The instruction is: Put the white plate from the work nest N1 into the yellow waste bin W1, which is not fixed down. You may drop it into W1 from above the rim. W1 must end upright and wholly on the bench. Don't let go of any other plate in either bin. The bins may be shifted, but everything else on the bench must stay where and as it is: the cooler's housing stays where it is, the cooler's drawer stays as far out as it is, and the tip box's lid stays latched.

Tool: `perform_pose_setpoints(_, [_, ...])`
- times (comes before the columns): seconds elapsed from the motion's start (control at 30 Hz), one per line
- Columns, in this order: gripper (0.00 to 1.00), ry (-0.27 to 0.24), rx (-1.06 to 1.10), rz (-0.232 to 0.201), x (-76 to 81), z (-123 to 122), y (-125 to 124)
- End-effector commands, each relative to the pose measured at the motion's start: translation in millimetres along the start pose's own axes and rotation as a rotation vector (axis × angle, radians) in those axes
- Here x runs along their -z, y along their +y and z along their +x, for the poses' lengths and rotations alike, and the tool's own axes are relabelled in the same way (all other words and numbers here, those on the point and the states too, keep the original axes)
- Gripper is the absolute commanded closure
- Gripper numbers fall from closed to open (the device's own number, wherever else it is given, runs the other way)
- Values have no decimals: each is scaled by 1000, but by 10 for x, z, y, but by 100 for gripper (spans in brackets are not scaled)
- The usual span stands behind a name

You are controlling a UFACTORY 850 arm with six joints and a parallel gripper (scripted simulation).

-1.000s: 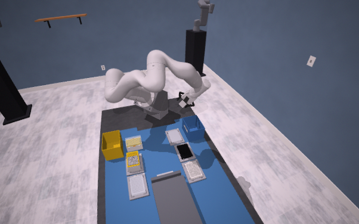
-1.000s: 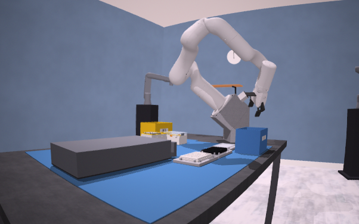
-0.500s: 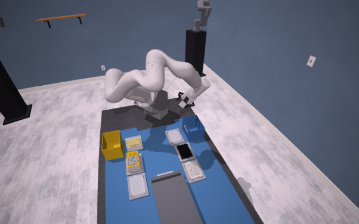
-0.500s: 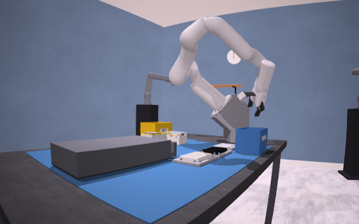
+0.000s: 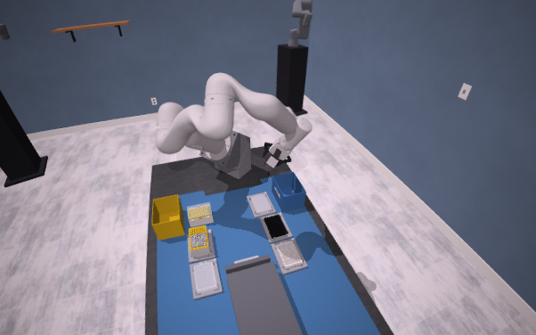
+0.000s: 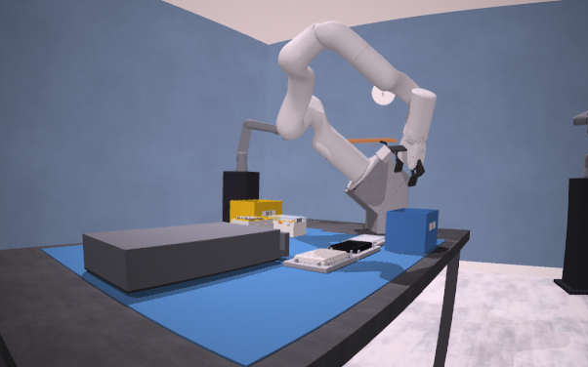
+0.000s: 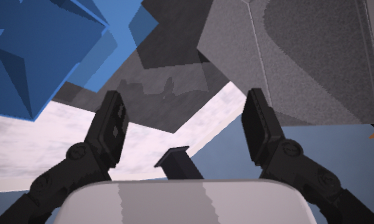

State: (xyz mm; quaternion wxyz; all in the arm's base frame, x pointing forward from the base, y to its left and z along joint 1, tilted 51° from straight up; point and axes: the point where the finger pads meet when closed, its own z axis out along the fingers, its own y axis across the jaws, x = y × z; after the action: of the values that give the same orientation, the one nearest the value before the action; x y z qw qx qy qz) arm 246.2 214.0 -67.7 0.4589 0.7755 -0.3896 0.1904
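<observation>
Table [image 5: 162, 285] carries everything; we note the yellow waste bin [image 5: 166, 216] at its far side from the arm's wrist. White plate [image 5: 261, 205] lies just beside the blue bin [image 5: 289, 192], below and forward of the gripper [image 6: 407, 172], whose jaws stand fully apart, empty.
</observation>
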Motion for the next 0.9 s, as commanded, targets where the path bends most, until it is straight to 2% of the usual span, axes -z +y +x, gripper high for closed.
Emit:
perform_pose_setpoints(0.0, [0, 4, 56, 49, 69, 169, 3])
perform_pose_setpoints(0.17, [0, 4, 56, 49, 137, 363, 8])
perform_pose_setpoints(0.23, [0, 11, 107, 92, 165, 459, 15])
perform_pose_setpoints(0.27, [0, 12, 112, 96, 179, 507, 18])
perform_pose_setpoints(0.4, [0, 12, 112, 96, 232, 690, 32])
perform_pose_setpoints(0.47, [0, 12, 112, 96, 232, 690, 32])
perform_pose_setpoints(0.53, [0, 23, 161, 140, 254, 787, 44])
perform_pose_setpoints(0.73, [0, 24, 165, 143, 307, 1013, 71])
perform_pose_setpoints(0.8, [0, 39, 214, 187, 325, 1110, 88])
perform_pose_setpoints(0.87, [0, 40, 217, 190, 342, 1207, 105])
